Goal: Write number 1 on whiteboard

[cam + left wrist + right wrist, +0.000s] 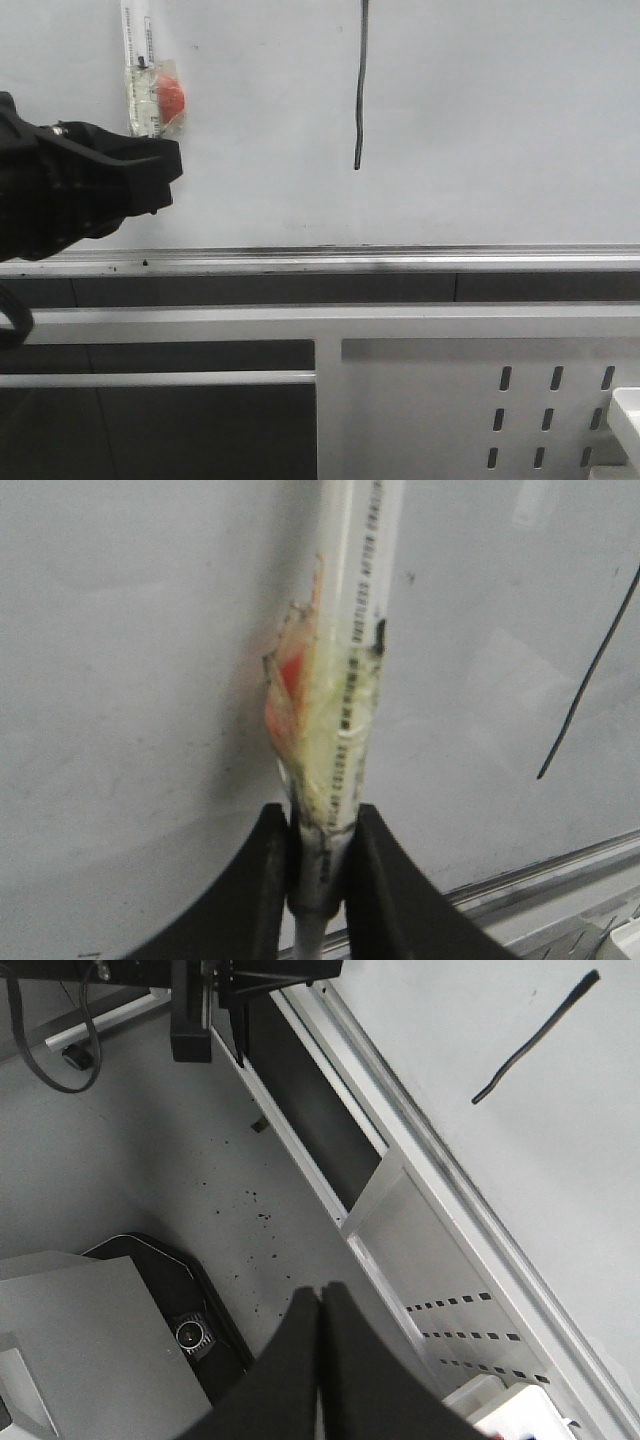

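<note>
A: What's nearest the front camera?

B: The left end effector, in front of the white perforated metal panel [480, 400] and frame low down. Above it runs the silver rail [330, 260] along the lower edge of the whiteboard [500, 120].

A: And the left end effector [320, 880]?

B: It comes in from the left, black and bulky. In its wrist view the two fingers [250, 880] are pinching the lower end of a white marker [345, 680], which stands up in front of the board. The marker's middle is wrapped in yellowish clear tape [320, 730] with something red under it. I cannot tell whether the tip touches the board.

A: The right one?

B: The right end effector [322, 1305] shows only in its own wrist view, fingers pressed together with nothing between them, over the grey floor [150, 1180] beside the frame.

A: Farthest back?

B: The number 1 [359, 90], on the board: a thin black stroke, nearly vertical, bending slightly near its lower end. It sits well right of the marker and well above the rail.
</note>
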Controlling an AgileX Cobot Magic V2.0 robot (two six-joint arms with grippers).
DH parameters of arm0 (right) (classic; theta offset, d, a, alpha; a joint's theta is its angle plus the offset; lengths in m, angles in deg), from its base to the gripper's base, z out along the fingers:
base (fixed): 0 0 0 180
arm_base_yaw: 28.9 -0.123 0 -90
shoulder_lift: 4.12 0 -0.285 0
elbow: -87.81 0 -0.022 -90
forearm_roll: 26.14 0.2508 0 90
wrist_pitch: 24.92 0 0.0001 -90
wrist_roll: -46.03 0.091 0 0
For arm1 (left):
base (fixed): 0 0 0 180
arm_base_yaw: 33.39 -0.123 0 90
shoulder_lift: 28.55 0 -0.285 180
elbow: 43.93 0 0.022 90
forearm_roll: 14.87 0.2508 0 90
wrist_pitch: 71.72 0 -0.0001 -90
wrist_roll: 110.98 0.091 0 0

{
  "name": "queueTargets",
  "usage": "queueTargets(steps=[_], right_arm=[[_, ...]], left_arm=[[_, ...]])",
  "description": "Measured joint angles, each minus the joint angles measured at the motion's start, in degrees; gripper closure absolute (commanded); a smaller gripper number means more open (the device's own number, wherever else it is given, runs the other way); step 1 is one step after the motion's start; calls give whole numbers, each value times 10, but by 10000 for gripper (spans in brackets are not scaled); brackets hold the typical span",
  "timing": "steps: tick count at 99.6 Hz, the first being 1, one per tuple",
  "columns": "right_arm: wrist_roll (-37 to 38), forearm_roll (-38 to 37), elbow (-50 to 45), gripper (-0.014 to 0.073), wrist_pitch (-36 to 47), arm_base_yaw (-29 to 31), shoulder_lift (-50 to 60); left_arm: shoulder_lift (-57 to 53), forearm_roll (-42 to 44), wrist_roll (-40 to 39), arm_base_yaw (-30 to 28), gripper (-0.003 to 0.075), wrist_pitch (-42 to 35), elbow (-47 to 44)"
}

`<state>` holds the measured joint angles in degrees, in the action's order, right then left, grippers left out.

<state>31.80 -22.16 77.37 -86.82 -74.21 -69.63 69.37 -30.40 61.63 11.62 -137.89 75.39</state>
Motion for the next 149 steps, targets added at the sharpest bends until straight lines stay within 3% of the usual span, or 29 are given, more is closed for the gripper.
queueTargets(steps=[125, 134, 149], right_arm=[[0, -2, 0, 652, 0, 0, 0], [0, -2, 0, 652, 0, 0, 0], [0, -2, 0, 652, 0, 0, 0]], left_arm=[[40, -9, -14, 1, 737, 9, -3], [40, -9, -15, 1, 692, 9, -3], [40, -9, -15, 1, 531, 11, -1]])
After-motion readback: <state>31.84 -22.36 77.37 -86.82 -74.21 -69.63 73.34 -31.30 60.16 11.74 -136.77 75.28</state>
